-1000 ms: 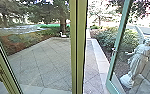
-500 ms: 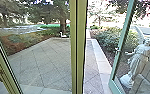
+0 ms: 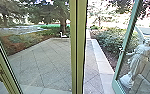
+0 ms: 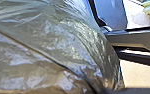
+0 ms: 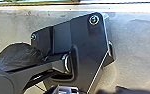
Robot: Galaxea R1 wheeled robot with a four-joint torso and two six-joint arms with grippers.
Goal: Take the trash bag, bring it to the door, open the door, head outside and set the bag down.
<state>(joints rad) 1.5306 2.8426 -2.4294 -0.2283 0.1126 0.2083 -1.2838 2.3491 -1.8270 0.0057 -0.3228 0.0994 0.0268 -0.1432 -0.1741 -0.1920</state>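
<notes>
Although the door post [image 3: 81,47] kept its place in the head view, the glass door [image 3: 131,25] on the robot's right had swung a little farther outward, its handle [image 3: 121,50] drifting nearer the outstretched arm of the white statue [image 3: 137,60] seen through the pane. That widened the gap onto the paved yard [image 3: 48,57], so the opening step looked well along, while the carrying out and setting down had still to be done. The leaf stood with its long axis upright and its free edge out toward the yard. In the left wrist view the trash bag [image 4: 53,37] bulged close to the camera, its thin film shiny over brownish contents, beside the robot's base plate [image 4: 111,12]. Creases ran obliquely across it, but which way its neck pointed, or how its long axis lay, I could not tell; nor whether the left gripper was clenched on it. In the right wrist view the dark bag rounded out just beside one corner of the base plate, above or on the concrete floor [image 5: 136,50], I could not say which. The right gripper's state could not be told either.
</notes>
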